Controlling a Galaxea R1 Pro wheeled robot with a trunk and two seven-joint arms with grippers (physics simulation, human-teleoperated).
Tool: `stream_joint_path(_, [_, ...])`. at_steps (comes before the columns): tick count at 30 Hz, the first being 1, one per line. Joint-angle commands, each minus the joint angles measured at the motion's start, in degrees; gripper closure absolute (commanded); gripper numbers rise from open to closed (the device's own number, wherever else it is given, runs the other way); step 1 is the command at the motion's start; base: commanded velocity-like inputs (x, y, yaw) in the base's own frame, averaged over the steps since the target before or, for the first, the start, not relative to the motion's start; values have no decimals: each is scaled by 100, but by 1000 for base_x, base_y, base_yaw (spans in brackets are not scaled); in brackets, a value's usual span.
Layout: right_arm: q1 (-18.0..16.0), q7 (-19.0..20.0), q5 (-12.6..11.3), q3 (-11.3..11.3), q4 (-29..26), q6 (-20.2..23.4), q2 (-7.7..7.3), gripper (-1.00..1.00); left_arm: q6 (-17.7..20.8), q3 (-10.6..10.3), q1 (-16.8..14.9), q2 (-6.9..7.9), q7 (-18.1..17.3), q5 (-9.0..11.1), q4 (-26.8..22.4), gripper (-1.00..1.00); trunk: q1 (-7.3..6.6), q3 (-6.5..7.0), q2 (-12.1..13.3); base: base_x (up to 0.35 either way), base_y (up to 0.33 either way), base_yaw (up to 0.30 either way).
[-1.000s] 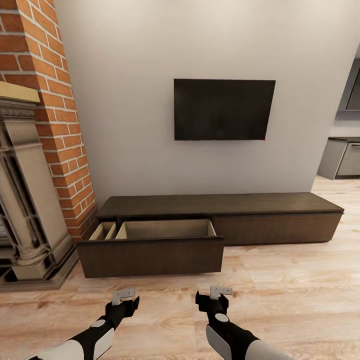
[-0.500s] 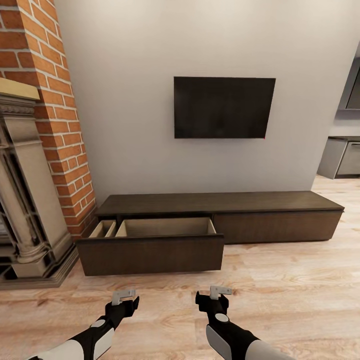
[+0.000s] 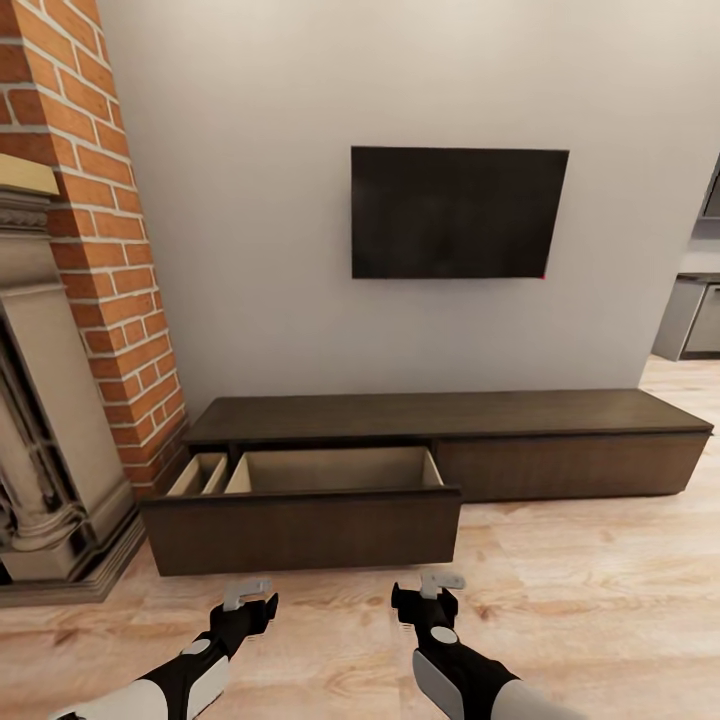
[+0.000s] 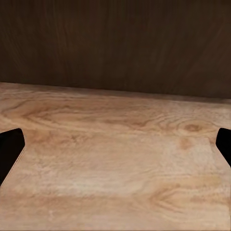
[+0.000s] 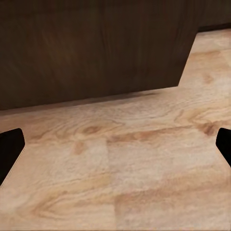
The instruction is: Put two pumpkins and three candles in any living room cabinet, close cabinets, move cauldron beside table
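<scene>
The cabinet (image 3: 440, 440) drawer (image 3: 300, 525) stands pulled out for loading; left gripper (image 3: 250, 598) and right gripper (image 3: 432, 590) hang spread wide, empty, above the floor (image 3: 600, 580).

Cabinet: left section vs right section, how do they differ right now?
The cabinet's left section is pulled out toward the robot, showing a pale beige interior; the right section sits flush and shut, so its inside is hidden. The left front looks taller and wider in the head view, being nearer the camera. Both have plain flat dark-brown wood fronts under one shared top.
</scene>
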Motion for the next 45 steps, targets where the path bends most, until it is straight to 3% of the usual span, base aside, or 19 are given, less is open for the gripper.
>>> stream_joint_path(1, [-7,-23,-61,47,0,-33,-1,-100,-13,-41,-3,2,-17,60,0,-100,2,-6,-2,328,75,0])
stream_joint_path(14, [-7,-22,-61,47,0,-33,-2,-100,-13,-41,-3,2,-17,60,6,-100,2,-6,-2,315,68,0])
stream_joint_path(27, [-5,-22,-61,47,0,-33,-1,-100,-14,-41,-3,2,-12,109,2,-100,2,-6,-2,31,4,0])
stream_joint_path(39, [-5,-22,-61,47,0,-33,-2,-100,-13,-41,-3,2,-17,113,3,-100,266,-222,-484,0,0,0])
stream_joint_path(45, [-5,-22,-61,47,0,-33,-2,-100,-13,-41,-3,-4,-17,113,-2,-100,266,-222,-484,0,0,0])
